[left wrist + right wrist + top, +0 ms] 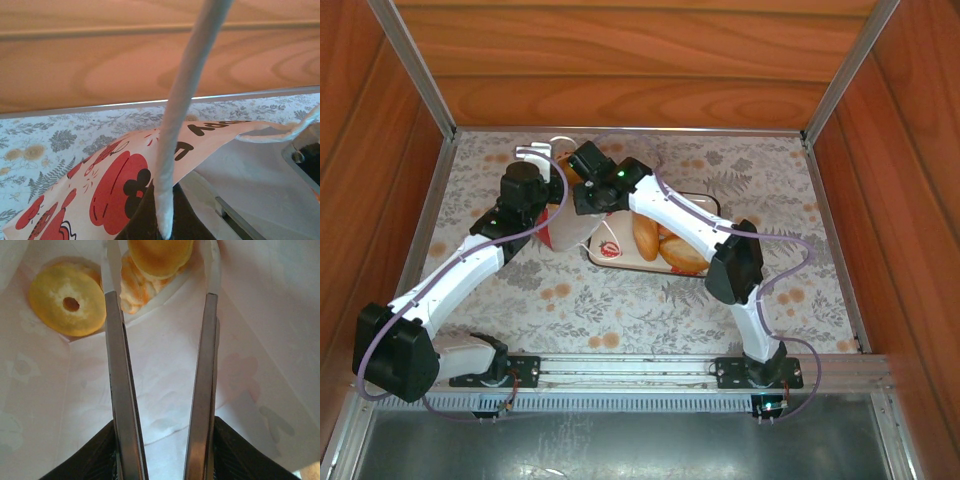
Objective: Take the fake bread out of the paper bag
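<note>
The paper bag (568, 230) stands left of centre, and its red strawberry print (112, 187) fills the lower left wrist view. My left gripper (166, 222) is shut on the bag's white cord handle (182, 100), which runs up taut from the jaws. My right gripper (162, 262) is open and reaches down inside the bag (165, 385). A round golden bun (160, 254) lies between its fingertips with small gaps either side. A ring-shaped bun (67, 300) and an orange pastry (134, 286) lie beside it at the bag's bottom. From above, the right gripper (584, 172) is at the bag's mouth.
A flat tray (608, 258) right of the bag holds an oval loaf (645, 236) and another golden bread (686, 256), partly under the right arm. Wooden walls close in the floral table (620, 310) at the back and sides.
</note>
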Available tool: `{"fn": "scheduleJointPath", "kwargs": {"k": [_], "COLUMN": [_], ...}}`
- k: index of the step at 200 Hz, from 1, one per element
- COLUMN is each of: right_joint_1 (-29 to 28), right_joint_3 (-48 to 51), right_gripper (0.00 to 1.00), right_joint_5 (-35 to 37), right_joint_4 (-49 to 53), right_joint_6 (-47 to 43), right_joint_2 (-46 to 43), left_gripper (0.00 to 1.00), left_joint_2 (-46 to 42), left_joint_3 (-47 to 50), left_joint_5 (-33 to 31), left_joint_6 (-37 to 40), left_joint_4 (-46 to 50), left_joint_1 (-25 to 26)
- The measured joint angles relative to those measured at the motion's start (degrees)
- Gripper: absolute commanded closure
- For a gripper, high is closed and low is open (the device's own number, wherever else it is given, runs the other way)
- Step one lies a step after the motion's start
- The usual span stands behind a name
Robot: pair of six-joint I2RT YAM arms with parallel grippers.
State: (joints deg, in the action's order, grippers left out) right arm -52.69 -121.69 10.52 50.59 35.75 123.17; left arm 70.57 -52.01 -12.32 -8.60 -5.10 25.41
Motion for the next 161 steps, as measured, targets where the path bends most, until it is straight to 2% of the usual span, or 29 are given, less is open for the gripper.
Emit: {"fn": "scheduleJointPath", "kwargs": {"k": [78, 161], "right_joint_1": [0.3, 0.6], "right_joint_3": [-3.1, -3.2], "right_gripper": [0.52, 0.68], "right_joint_5": [0.2, 0.6], "right_joint_4": [0.6, 0.8], "right_joint_6": [0.0, -0.5], "right_joint_2": [4.0, 4.1], "left_gripper": [1.0, 1.0], "left_joint_2": [0.0, 0.1], "left_joint_3": [0.0, 0.0], "left_joint_5": [0.0, -0.5], "left_joint_6": [0.0, 0.0], "left_joint_4": [0.0, 0.0], "left_joint_1": [0.0, 0.0]}}
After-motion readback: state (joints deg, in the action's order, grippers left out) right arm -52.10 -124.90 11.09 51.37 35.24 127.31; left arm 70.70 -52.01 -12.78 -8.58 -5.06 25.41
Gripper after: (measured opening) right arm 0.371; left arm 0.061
